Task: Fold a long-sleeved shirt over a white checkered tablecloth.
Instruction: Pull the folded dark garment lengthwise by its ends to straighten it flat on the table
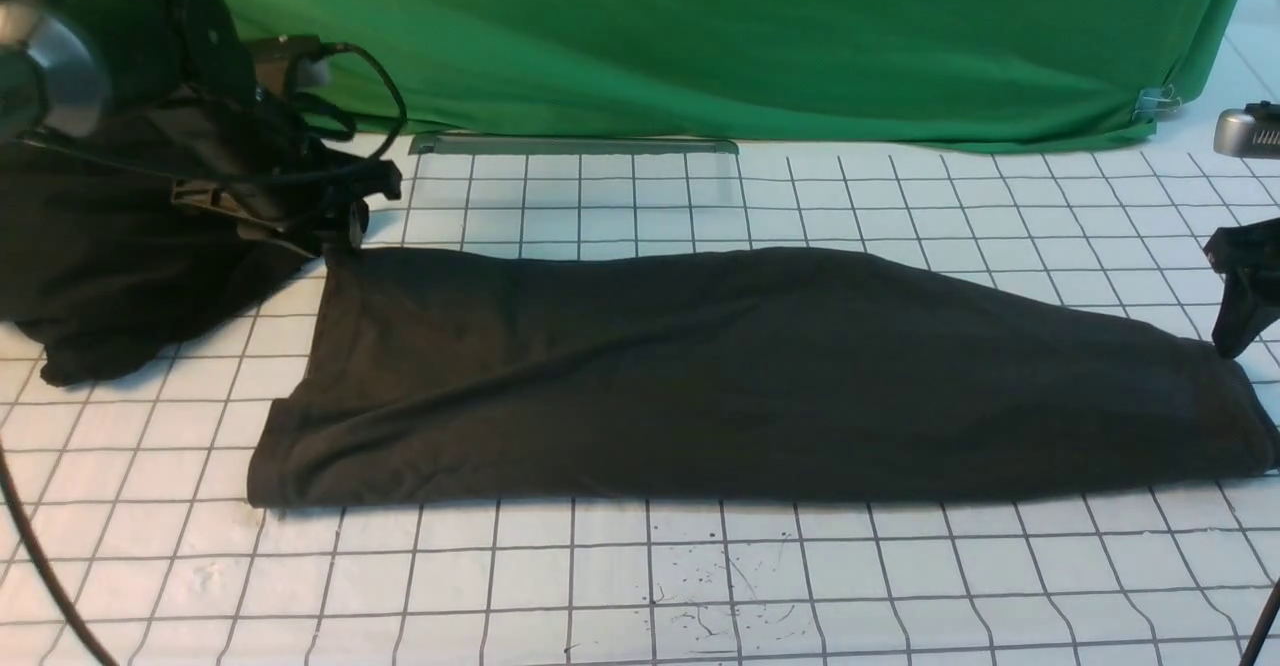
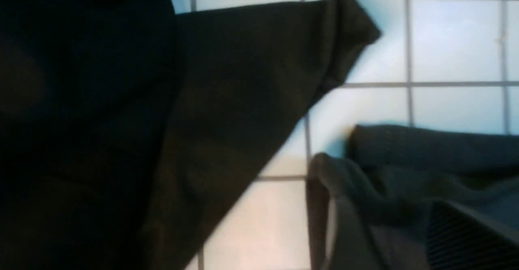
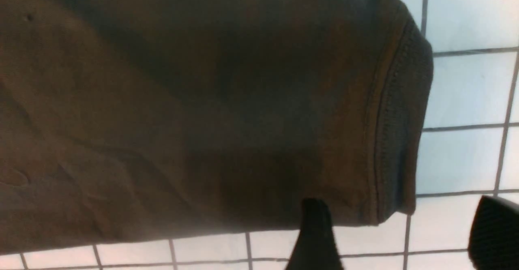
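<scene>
white checkered tablecloth (image 1: 640,586) nearest; on it the long-sleeved shirt (image 1: 720,376) lies folded, long axis left-right. right gripper (image 3: 399,209) released at its right end; left gripper (image 1: 345,221) at its far-left corner, grip unclear.

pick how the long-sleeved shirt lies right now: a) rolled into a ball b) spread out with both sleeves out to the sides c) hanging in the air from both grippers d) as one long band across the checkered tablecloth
d: the long-sleeved shirt lies flat as one long dark band on the white checkered tablecloth, with no sleeve sticking out in the front view.
</scene>
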Robot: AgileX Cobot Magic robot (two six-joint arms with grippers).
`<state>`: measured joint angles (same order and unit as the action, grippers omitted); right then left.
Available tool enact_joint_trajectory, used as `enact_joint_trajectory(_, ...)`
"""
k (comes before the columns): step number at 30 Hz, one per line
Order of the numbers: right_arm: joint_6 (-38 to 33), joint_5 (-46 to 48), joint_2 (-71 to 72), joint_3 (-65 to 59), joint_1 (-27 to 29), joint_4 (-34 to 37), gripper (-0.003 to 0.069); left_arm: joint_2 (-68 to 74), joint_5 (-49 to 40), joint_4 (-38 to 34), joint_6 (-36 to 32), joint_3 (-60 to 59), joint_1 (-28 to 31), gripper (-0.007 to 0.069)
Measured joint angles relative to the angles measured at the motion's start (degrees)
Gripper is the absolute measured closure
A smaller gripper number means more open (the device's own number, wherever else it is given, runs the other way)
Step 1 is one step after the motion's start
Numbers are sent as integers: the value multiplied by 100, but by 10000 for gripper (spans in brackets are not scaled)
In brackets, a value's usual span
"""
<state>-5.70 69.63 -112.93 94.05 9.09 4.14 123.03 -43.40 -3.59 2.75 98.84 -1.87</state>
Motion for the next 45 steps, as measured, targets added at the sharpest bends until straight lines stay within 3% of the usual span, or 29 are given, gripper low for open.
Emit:
enact_joint_trajectory(4, 0, 0, 0, 0, 0, 0, 195, 138, 78, -42, 6, 53, 0, 169)
enact_joint_trajectory(7, 0, 0, 0, 0, 0, 0, 195, 216, 127, -54, 13, 70, 0, 155)
enact_joint_trajectory(9, 0, 0, 0, 0, 0, 0, 195, 272, 135, -58, 12, 70, 0, 200)
enact_joint_trajectory(12, 0, 0, 0, 0, 0, 0, 195, 319, 116, -58, 12, 82, 0, 358)
enact_joint_trajectory(13, 0, 0, 0, 0, 0, 0, 195, 319, 116, -58, 12, 81, 0, 373)
enact_joint_trajectory(14, 0, 0, 0, 0, 0, 0, 195, 319, 19, -72, -71, 144, 0, 508)
enact_joint_trajectory(15, 0, 0, 0, 0, 0, 0, 195, 319, -39, -78, -147, 203, 0, 556)
enact_joint_trajectory(19, 0, 0, 0, 0, 0, 0, 195, 231, -269, 0, -210, 436, -6, 601)
enact_joint_trajectory(27, -20, 3, 0, 0, 0, 0, 196, 145, -354, 144, -169, 865, -24, 601)
enact_joint_trajectory(30, -20, 3, 0, 0, 0, 0, 196, 200, -362, 196, -275, 871, -24, 585)
enact_joint_trajectory(35, -20, 3, 0, 0, 0, 0, 196, 307, -343, 359, -275, 870, -24, 474)
enact_joint_trajectory(38, -20, 3, 0, 0, 0, 0, 196, 263, -358, 725, -159, 881, -24, 300)
enact_joint_trajectory(39, -14, 3, 0, 0, 0, 0, 196, 256, -390, 768, -137, 889, -24, 291)
enact_joint_trajectory(41, 46, 3, 0, 0, 0, -5, 168, 91, -715, 899, 215, 1026, -18, 196)
enact_joint_trajectory(42, 46, 3, 0, 0, 0, -5, 163, 73, -790, 899, 235, 1055, -18, 192)
enact_joint_trajectory(44, 97, -10, 0, -33, 0, -122, 83, -210, -1239, 710, 274, 1154, -18, 183)
enact_joint_trajectory(45, 139, -10, -6, -83, 16, -208, 32, -353, -1516, 425, 111, 1155, -36, 215)
